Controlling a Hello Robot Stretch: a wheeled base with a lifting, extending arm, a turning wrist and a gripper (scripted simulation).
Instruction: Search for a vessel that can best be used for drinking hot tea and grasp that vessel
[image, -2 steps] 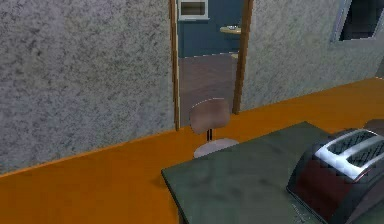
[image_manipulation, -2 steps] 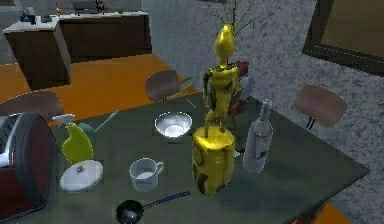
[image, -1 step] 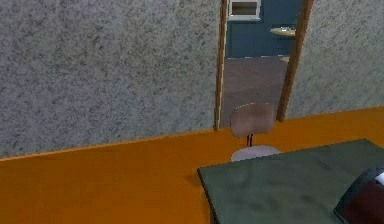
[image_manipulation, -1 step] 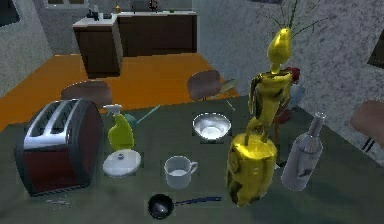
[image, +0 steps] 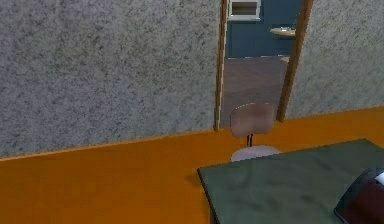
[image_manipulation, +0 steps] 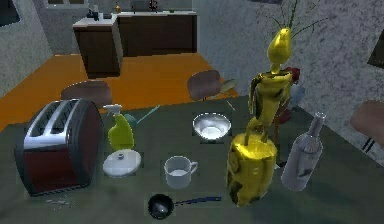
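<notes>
A white mug (image_manipulation: 180, 172) stands upright on the dark green table (image_manipulation: 330, 200) in the arm side view, near the front edge and just left of the middle. A white bowl (image_manipulation: 211, 126) sits behind it, a little to the right. A flat white round lid or plate (image_manipulation: 122, 163) lies to the mug's left. In front of the mug lies a small black ladle-like utensil (image_manipulation: 160, 206).
A silver and dark red toaster (image_manipulation: 60, 145) and a yellow spray bottle (image_manipulation: 122, 130) stand left of the mug. A tall golden statue (image_manipulation: 262, 120) and a glass bottle (image_manipulation: 305, 152) stand to its right. Behind the table are two chairs (image_manipulation: 210, 85) and kitchen counters (image_manipulation: 140, 40). The forward view has the table corner (image: 290, 185), a chair (image: 250, 125), orange floor and a doorway (image: 255, 60).
</notes>
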